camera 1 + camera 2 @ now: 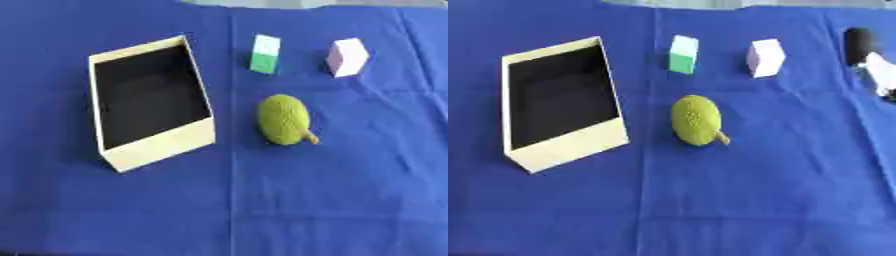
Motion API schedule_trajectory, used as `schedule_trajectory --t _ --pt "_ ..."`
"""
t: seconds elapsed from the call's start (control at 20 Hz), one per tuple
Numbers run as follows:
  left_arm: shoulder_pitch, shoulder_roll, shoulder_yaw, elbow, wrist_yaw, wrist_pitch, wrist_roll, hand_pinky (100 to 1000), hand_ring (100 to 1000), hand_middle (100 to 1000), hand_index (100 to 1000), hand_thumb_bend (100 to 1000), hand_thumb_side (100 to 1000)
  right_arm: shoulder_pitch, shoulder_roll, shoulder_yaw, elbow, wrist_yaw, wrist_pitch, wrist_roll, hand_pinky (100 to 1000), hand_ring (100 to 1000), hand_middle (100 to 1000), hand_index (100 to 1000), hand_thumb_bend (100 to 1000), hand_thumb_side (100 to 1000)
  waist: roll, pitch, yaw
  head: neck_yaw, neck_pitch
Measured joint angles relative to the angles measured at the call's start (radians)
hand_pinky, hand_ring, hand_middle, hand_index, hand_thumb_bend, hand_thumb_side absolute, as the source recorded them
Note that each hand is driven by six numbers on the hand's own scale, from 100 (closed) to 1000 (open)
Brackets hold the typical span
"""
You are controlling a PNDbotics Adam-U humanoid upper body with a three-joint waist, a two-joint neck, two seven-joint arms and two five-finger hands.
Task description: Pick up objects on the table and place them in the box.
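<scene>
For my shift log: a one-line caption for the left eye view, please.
Empty cream box on blue cloth; green-and-white carton, pale pink carton and bumpy green fruit wait to its right.

No text, label, brand, number or sign can be read anywhere; the green-and-white block (265,54) has plain faces, the pale block (347,57) likewise, and the box (159,145) has bare cream walls. The green fruit (283,119) bears no sticker that can be made out; the blue cloth (332,200) carries no print.
</scene>
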Motion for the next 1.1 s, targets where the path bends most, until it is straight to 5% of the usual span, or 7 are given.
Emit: schedule_trajectory --t 0.7,1.1 --pt "0.001 0.000 0.000 0.000 0.000 0.001 -0.005 697 809 748 818 212 676 -0.004 -0.068 0.068 -0.004 0.067 -0.058 0.110 857 859 810 906 100 612 -0.001 0.000 0.005 -0.007 0.000" --pt "0.001 0.003 -0.005 0.000 0.002 0.003 -0.007 697 810 748 818 208 679 -0.036 -0.087 0.073 -0.004 0.084 0.015 0.135 875 881 771 903 100 504 0.003 0.004 0.003 -0.017 0.000"
